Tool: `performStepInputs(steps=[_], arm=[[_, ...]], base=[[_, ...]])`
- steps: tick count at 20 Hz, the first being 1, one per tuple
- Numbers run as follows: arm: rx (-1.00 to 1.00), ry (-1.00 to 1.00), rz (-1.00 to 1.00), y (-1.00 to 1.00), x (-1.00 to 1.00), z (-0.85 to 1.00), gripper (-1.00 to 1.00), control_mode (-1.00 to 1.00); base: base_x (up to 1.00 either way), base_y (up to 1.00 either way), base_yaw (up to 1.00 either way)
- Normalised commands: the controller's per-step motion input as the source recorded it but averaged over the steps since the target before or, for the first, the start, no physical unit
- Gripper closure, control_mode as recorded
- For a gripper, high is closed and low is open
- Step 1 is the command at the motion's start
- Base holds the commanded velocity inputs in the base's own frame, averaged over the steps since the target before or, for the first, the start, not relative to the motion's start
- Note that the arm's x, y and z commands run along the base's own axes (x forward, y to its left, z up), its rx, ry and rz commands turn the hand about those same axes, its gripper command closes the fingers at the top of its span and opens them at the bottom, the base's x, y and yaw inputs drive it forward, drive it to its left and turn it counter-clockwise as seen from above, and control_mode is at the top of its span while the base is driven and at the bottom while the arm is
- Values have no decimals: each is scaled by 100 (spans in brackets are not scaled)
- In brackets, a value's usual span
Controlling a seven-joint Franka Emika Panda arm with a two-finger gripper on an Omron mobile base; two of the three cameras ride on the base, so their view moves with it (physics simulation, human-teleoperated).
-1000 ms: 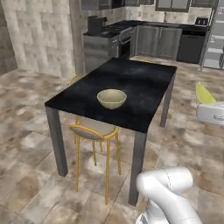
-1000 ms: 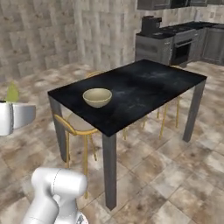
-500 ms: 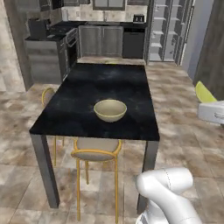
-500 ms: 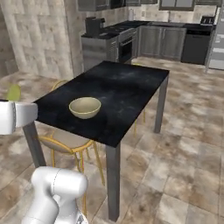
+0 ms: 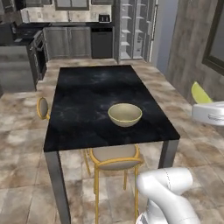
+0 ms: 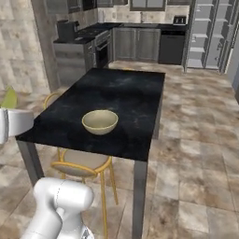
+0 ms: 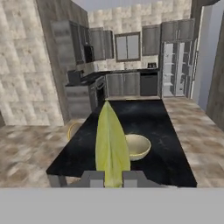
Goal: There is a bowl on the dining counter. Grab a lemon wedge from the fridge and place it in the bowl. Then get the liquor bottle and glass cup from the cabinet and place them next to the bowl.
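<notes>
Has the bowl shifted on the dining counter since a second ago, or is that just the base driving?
No. The bowl sits at the same near end of the dining counter, above the stool; the base moved.

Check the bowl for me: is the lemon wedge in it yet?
No. The bowl sits empty on the dining counter, and in the hand view the lemon wedge is clamped in the gripper.

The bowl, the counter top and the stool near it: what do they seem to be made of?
The bowl looks like matte glazed ceramic: plain pale beige, smooth, no shine. The counter top seems polished stone, black with faint grey marbling. The stool appears to have thin yellow painted metal legs and a beige padded seat, though this stays uncertain.
</notes>
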Motion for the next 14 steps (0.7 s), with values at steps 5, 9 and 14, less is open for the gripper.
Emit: performStepInputs(steps=[5, 9, 14], arm=[[0, 0, 0, 0, 0, 0, 100, 100], [0, 0, 0, 0, 0, 0, 100, 100], [0, 0, 0, 0, 0, 0, 100, 100]], base=[[71, 9, -26], [64, 0, -12], [82, 0, -6]])
